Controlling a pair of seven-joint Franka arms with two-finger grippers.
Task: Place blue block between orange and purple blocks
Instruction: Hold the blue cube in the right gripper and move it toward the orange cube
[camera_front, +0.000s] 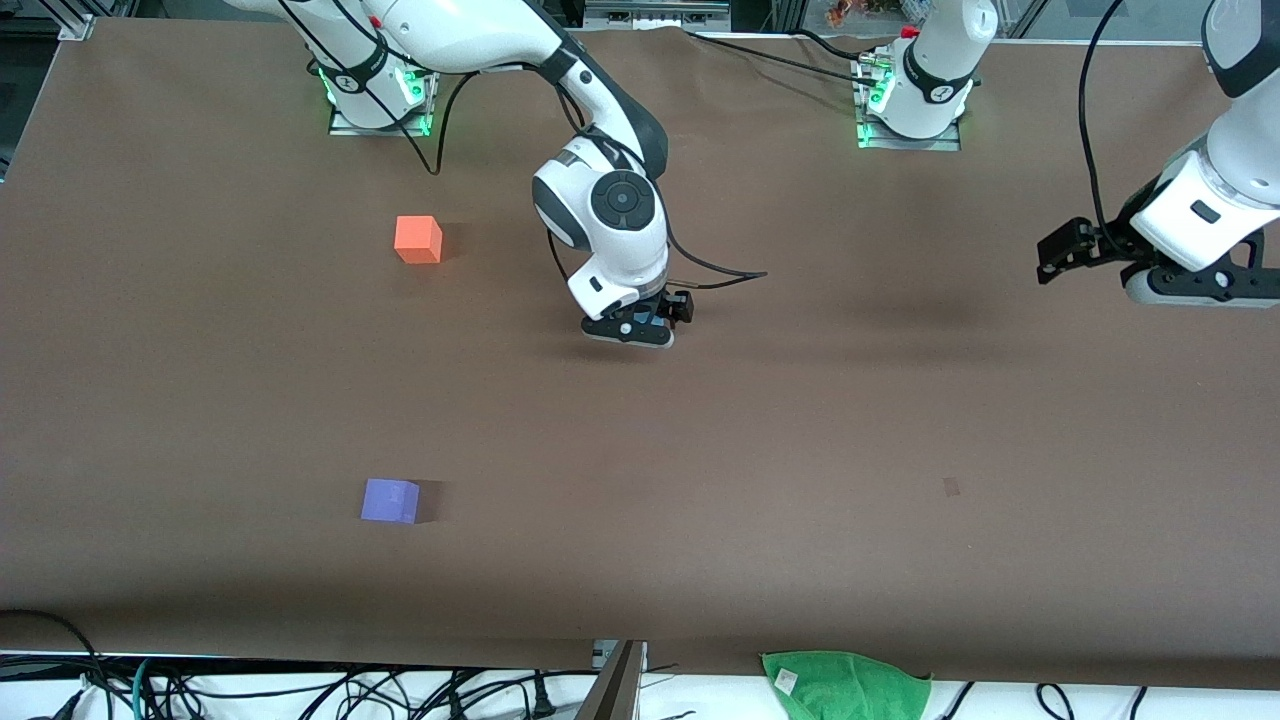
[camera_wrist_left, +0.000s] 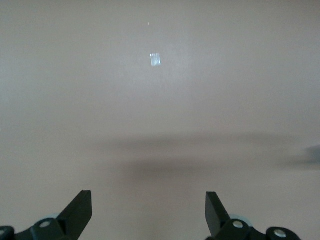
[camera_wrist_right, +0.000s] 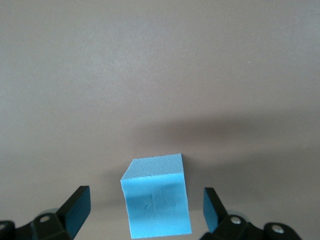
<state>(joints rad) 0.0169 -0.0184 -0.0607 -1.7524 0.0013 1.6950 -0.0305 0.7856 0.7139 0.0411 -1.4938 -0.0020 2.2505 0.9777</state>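
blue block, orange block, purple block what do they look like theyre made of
Blue block, between the open right gripper's fingers: probably foam, matte, with a fine grainy surface and a faint dent.
Orange block and purple block: matte, no glare, likely the same foam, but too small to confirm.

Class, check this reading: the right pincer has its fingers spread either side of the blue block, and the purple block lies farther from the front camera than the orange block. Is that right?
One part is wrong. The purple block lies nearer to the front camera than the orange block, as the front view shows. The rest holds: in the right wrist view the right pincer has its fingers spread either side of the blue block.
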